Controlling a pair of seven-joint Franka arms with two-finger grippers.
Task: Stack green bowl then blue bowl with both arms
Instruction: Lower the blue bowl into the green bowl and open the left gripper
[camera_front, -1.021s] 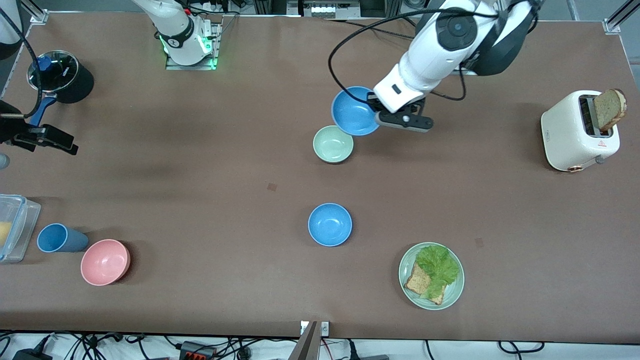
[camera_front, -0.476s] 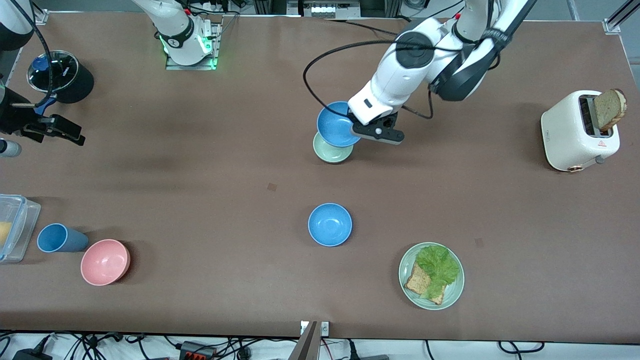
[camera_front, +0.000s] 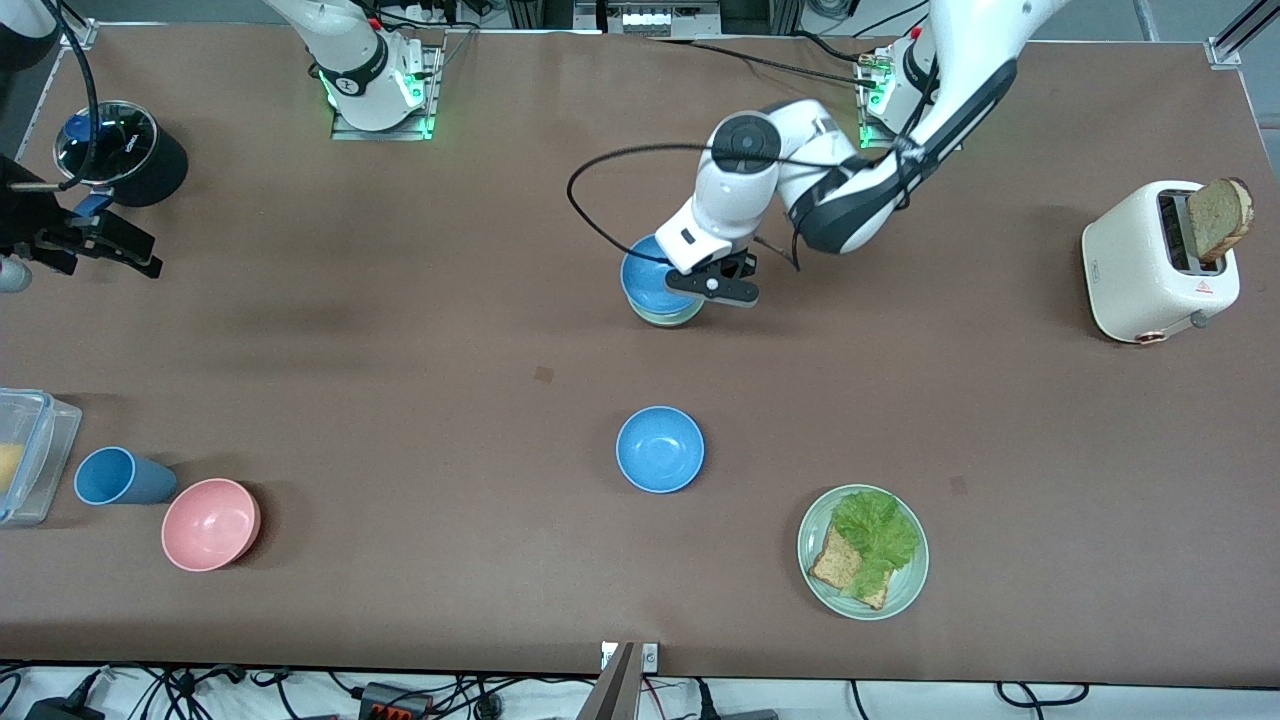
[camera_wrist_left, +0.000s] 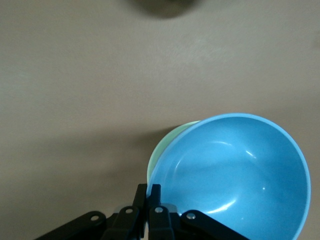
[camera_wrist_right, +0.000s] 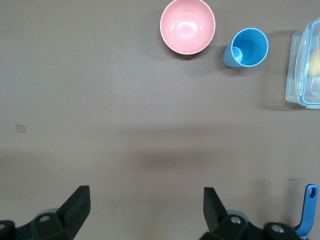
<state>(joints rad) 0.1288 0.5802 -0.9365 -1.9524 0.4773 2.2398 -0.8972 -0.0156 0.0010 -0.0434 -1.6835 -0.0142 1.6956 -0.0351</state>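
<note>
My left gripper (camera_front: 703, 283) is shut on the rim of a sky-blue bowl (camera_front: 648, 279), one finger inside the rim and one outside. That blue bowl (camera_wrist_left: 235, 175) sits low over the pale green bowl (camera_front: 668, 318) in the middle of the table. It covers almost all of the green bowl (camera_wrist_left: 166, 148), leaving only a thin crescent of rim in sight. I cannot tell whether the two bowls touch. A second blue bowl (camera_front: 660, 449) stands alone, nearer the front camera. My right gripper (camera_front: 125, 250) hangs open and empty (camera_wrist_right: 145, 200) over the right arm's end of the table.
A black pot (camera_front: 122, 152) stands beside the right gripper. A pink bowl (camera_front: 211, 524), a blue cup (camera_front: 115, 476) and a clear container (camera_front: 25, 455) sit near the front at that end. A green plate (camera_front: 905, 590) with lettuce and bread and a white toaster (camera_front: 1140, 265) are toward the left arm's end.
The left gripper has carried the blue bowl sideways and down until it sits over the green bowl. The right gripper has drifted toward the black pot, staying open.
</note>
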